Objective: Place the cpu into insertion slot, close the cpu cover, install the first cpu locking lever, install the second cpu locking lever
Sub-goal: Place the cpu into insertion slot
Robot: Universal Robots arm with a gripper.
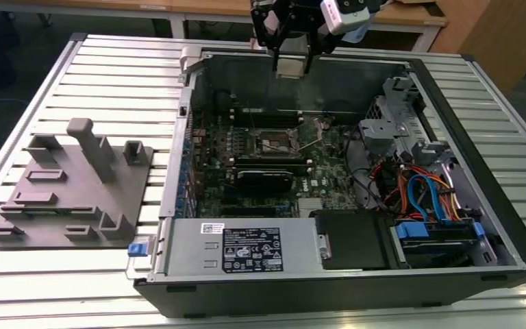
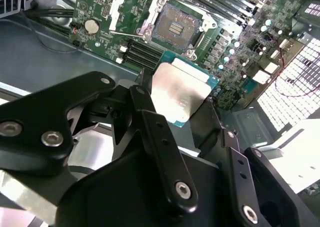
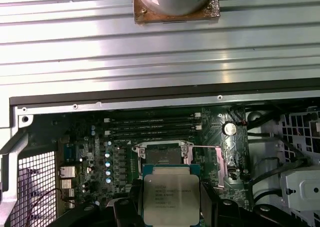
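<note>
While the gripper [image 2: 178, 98] clamps the cpu [image 3: 171, 199] by its edges above the open insertion slot [image 2: 175, 29], placing looks in hand, calling for a square, level descent

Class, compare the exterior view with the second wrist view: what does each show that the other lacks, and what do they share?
Exterior view: the grey fixture plate on the exterior view's left of the computer case, and the labelled power supply. Second wrist view: the coin cell battery on the motherboard, and the green rim of the cpu. Both: the pincer shut on the cpu, clear of the open, empty socket.
</note>
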